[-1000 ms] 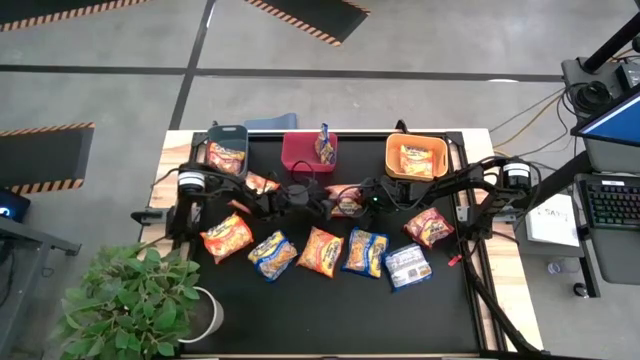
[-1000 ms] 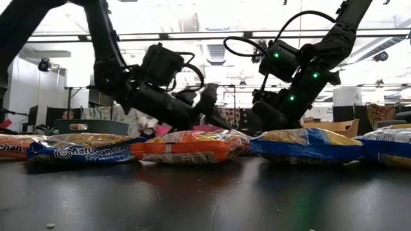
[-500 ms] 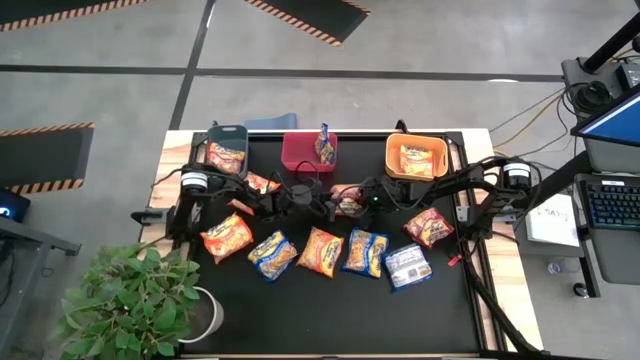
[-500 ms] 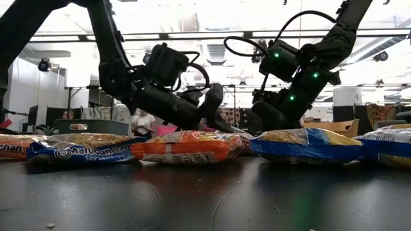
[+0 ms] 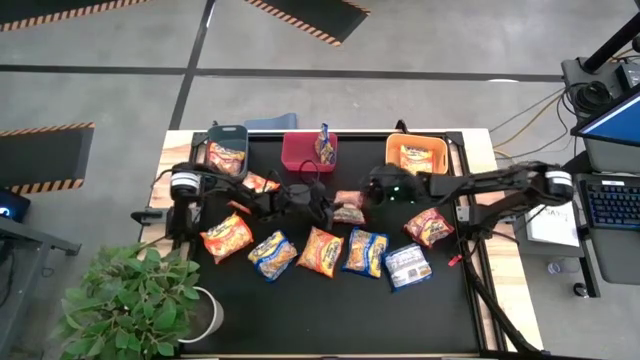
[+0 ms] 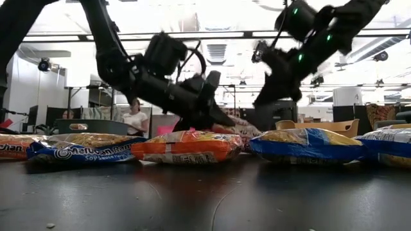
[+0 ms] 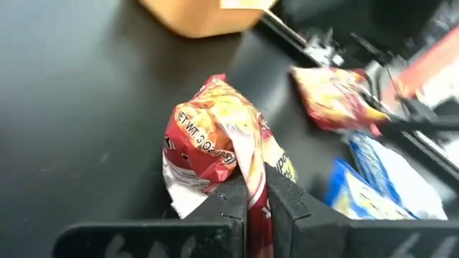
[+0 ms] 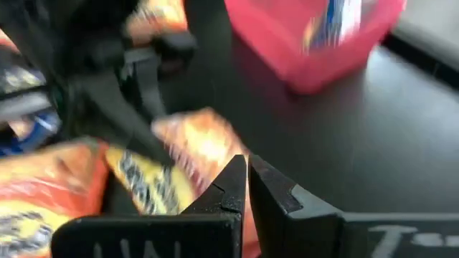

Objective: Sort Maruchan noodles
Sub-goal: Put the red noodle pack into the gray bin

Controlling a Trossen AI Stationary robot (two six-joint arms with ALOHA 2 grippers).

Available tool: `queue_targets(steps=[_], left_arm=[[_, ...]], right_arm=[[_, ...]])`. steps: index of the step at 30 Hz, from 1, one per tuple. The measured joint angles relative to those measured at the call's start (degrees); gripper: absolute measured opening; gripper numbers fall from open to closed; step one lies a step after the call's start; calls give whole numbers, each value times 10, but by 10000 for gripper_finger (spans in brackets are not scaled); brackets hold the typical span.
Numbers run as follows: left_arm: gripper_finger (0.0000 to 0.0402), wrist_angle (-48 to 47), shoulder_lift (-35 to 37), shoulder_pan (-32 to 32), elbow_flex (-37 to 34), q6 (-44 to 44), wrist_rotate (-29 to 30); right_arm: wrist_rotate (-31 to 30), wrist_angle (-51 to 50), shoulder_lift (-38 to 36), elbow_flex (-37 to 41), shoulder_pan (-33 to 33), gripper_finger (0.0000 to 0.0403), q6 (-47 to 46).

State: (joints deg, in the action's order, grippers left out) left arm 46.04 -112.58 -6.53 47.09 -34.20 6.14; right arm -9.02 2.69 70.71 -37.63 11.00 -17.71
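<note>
L gripper point(image 5: 325, 207): you see it low at desk centre; fingers point(image 7: 228, 197) clenched on the crumpled edge of a red-orange packet point(image 5: 348, 206).
Held packet: red-orange, crinkled, lying on the black desk point(image 5: 300, 310) just in front of the red bin point(image 5: 300, 152); in L wrist view it bunches up right at the fingertips.
R gripper point(image 5: 372, 187): raised above the desk in low view, just beside the held packet, near the orange bin point(image 5: 392, 160); fingers pressed together, nothing betw. them in R wrist view.
Front row: five packets side by side, orange point(image 5: 227, 237), blue-yellow point(image 5: 272, 254), orange point(image 5: 320, 251), blue-yellow point(image 5: 365, 251), silver-white/blue point(image 5: 407, 266).
Other loose packets: one red-orange point(image 5: 428, 226) at R of row; one orange point(image 5: 260, 184) under L arm.
Bins: dark grey bin point(image 5: 212, 137) holds an orange packet point(image 5: 227, 157); red bin holds one blue-yellow packet point(image 5: 324, 142) standing on edge; orange bin holds an orange packet point(image 5: 416, 158).
Bkgd: a person point(image 6: 135, 117) shows beyond the desk in low view.
</note>
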Motion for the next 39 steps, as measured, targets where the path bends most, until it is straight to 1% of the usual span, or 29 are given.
queue_targets(steps=[2,5,8,12,16,20,26,28,32,34,36,39], left_arm=[[3,-14,23,4,0,30,-1],[3,-37,67,9,0,84,2],[2,-73,110,8,0,112,12],[2,-126,165,6,0,143,49],[2,-169,215,6,0,174,92],[2,-231,260,2,0,202,165],[2,-325,315,-3,0,243,320],[1,-367,338,-3,0,259,378],[1,-459,376,-7,0,280,520],[1,-506,393,-14,0,279,569],[1,-547,404,-27,0,272,589],[1,-592,410,-57,0,254,588]], right_arm=[[-6,5,-31,0,0,9,24],[-37,16,-80,0,0,9,59],[-47,25,-125,-1,2,9,88],[-46,35,-176,-1,7,9,121],[-50,43,-212,-1,13,9,144],[-51,58,-226,-1,14,9,164],[-56,74,-218,-1,15,9,198],[-62,74,-214,-1,18,9,200],[-63,73,-210,-1,30,9,199],[-62,70,-210,-2,37,9,199],[-62,70,-209,-2,42,9,199],[-62,70,-209,0,48,9,198]])
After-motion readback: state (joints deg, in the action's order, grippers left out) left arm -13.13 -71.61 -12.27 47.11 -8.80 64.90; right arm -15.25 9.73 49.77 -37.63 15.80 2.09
